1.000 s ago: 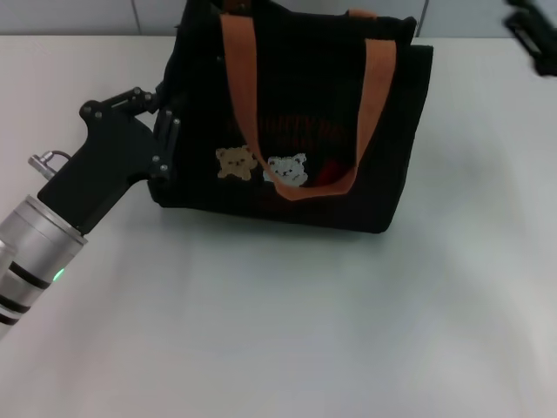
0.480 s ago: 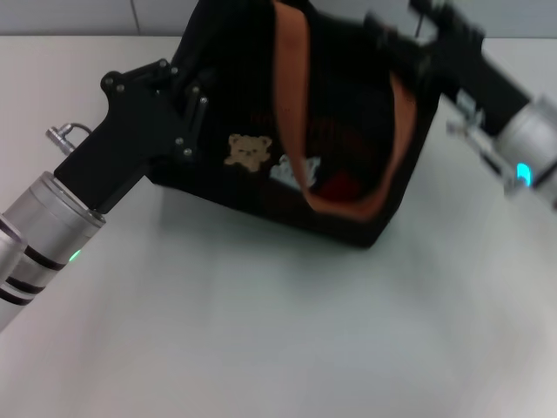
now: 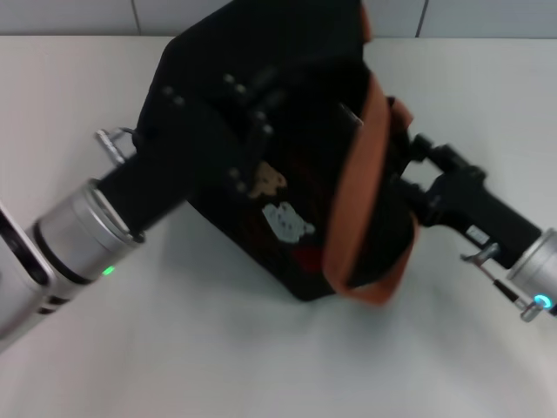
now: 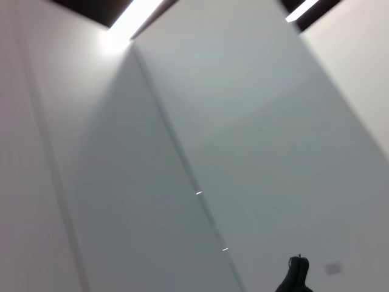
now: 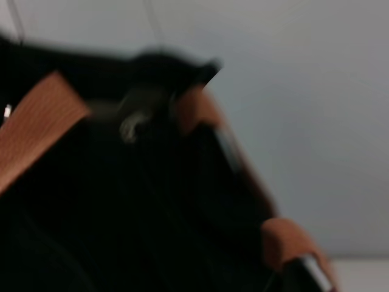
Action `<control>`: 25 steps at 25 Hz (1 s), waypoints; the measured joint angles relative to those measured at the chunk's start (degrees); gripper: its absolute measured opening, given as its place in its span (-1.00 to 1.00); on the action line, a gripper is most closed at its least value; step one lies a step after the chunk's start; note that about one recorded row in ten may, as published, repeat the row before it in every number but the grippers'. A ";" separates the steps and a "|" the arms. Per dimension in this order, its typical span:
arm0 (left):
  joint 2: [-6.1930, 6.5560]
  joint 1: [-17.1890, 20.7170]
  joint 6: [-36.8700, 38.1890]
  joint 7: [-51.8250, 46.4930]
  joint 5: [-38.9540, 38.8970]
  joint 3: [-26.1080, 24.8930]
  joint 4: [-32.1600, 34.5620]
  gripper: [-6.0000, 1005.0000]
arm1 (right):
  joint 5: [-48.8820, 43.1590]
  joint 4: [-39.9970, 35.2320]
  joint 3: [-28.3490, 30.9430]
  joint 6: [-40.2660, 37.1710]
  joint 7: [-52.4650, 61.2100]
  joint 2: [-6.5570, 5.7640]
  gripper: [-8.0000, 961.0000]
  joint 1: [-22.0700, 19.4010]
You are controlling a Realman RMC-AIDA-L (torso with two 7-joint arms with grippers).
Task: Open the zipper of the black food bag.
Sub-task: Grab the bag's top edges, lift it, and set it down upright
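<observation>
The black food bag point(image 3: 296, 104) stands turned and tilted in the middle of the head view. Its orange-brown handle point(image 3: 361, 200) hangs down its right side, and its tan and white bear patches point(image 3: 278, 205) face me. My left gripper point(image 3: 251, 131) lies against the bag's front left face, black on black. At the bag's right side my right gripper point(image 3: 403, 170) presses in beside the handle. The zipper line is not discernible in the head view. The right wrist view is blurred: black fabric, the orange handle point(image 5: 33, 131) and a small silvery piece point(image 5: 130, 125) that may be the pull.
The bag rests on a white table point(image 3: 218, 348) with a tiled wall point(image 3: 70, 16) behind it. The left wrist view shows only a pale wall point(image 4: 243, 152) and ceiling lights point(image 4: 137, 15).
The bag has turned clockwise and tipped. My left gripper moved up and right onto its front. My right arm came in from the upper right and dropped to the bag's right side.
</observation>
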 joint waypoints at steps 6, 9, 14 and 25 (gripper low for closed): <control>0.00 -0.64 -0.04 7.12 4.53 -0.25 -3.08 -0.81 | -7.35 1.89 -0.05 4.05 2.34 0.14 0.74 3.23; 0.00 -0.60 -0.35 7.19 4.63 -0.13 -3.28 -0.81 | -9.33 2.73 0.05 5.07 2.37 0.22 0.74 4.75; -0.01 0.36 -1.00 7.25 4.63 -0.10 -3.82 -0.81 | -10.19 4.69 0.00 7.99 1.93 0.34 0.74 7.91; -0.03 2.99 -0.52 8.43 4.80 -0.04 -4.14 -0.81 | -9.29 -4.47 6.41 -14.55 -0.26 0.14 0.74 -10.73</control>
